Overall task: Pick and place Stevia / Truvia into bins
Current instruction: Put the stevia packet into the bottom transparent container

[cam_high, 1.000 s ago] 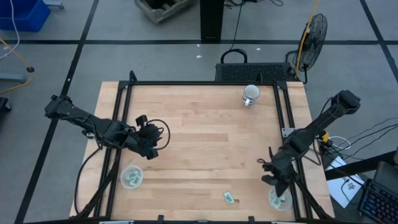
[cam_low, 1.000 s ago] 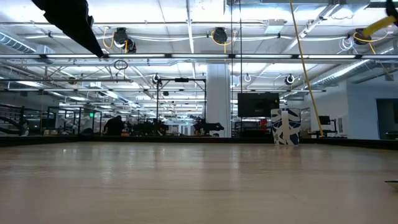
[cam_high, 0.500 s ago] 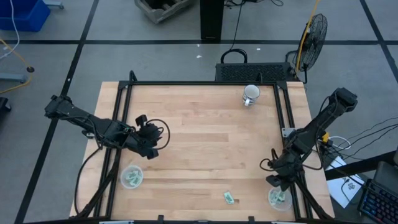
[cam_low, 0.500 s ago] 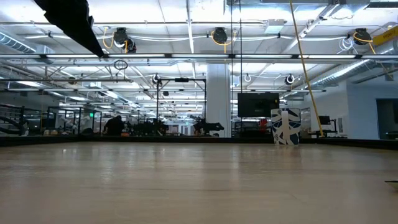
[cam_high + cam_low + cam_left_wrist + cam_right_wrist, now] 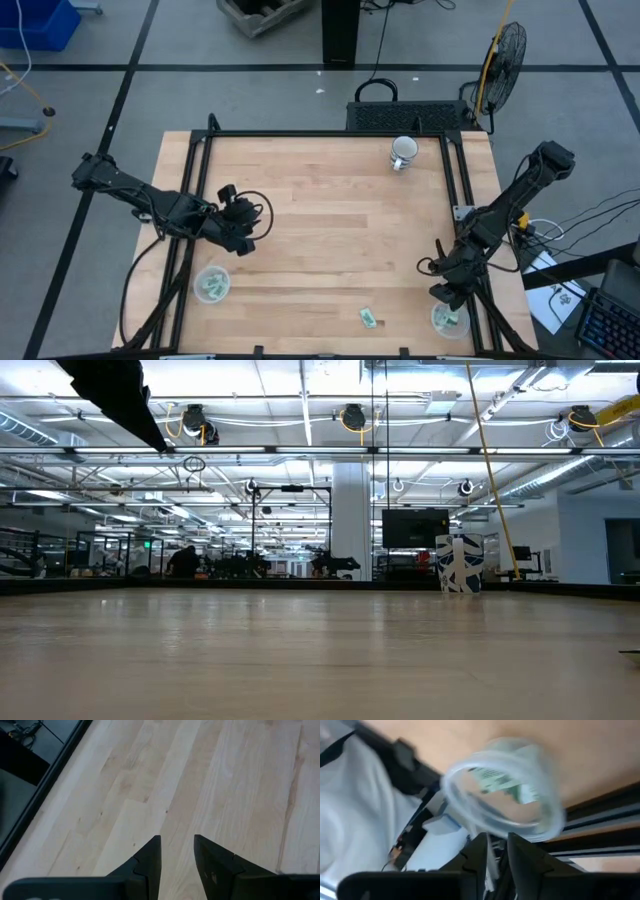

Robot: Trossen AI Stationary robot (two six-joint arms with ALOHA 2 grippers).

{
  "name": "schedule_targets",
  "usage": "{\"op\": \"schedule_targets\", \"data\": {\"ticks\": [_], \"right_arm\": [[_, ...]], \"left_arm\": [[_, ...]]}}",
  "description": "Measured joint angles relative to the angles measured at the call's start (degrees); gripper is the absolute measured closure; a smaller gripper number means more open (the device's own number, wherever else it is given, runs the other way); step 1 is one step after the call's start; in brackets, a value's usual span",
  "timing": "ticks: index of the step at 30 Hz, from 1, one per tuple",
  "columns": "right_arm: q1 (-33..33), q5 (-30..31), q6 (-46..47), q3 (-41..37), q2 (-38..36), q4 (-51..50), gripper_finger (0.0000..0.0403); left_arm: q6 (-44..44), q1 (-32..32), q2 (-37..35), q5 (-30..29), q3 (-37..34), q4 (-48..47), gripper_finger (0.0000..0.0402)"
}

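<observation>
The right clear cup stands at the table's near right corner with green-and-white sachets inside. In the right wrist view it is close ahead of the fingers. My right gripper hovers just beside and above its rim, fingers slightly open and empty. The left clear cup also holds sachets. One loose sachet lies flat near the near edge. My left gripper waits over bare wood, fingers apart. My right gripper holds nothing between its two fingers. The fingers point down toward the right cup.
A white mug stands near the far edge, also visible in the low view. A black frame rail runs along the table's right side beside the right arm. Bare wood fills the table's middle.
My right gripper has drawn back slightly from over the right cup, toward the far edge, and is still moving. The left arm, both cups and the loose sachet have kept still.
</observation>
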Motion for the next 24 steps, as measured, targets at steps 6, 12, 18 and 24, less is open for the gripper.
{"op": "schedule_targets", "data": {"ticks": [6, 12, 18, 24], "right_arm": [[0.0, 3.2, -0.6, 0.0, -0.3, 8.9, 0.0323], [-0.1, 15.3, -9.7, 0.1, -1.0, 14.7, 0.0325], [-2.1, 27.7, -16.6, 0.1, -0.2, 12.9, 0.0326], [-3.9, 19.1, -14.8, 0.1, -0.4, 15.6, 0.0328]], "left_arm": [[0.2, 0.0, 0.0, 0.0, 0.0, 0.0, 0.0279], [0.1, 0.0, 0.0, -0.5, 0.0, 1.8, 0.0279], [3.5, 0.0, 0.0, -0.5, 0.0, 4.6, 0.0279], [4.8, 0.0, 0.0, -0.3, 0.0, 5.8, 0.0279]]}}
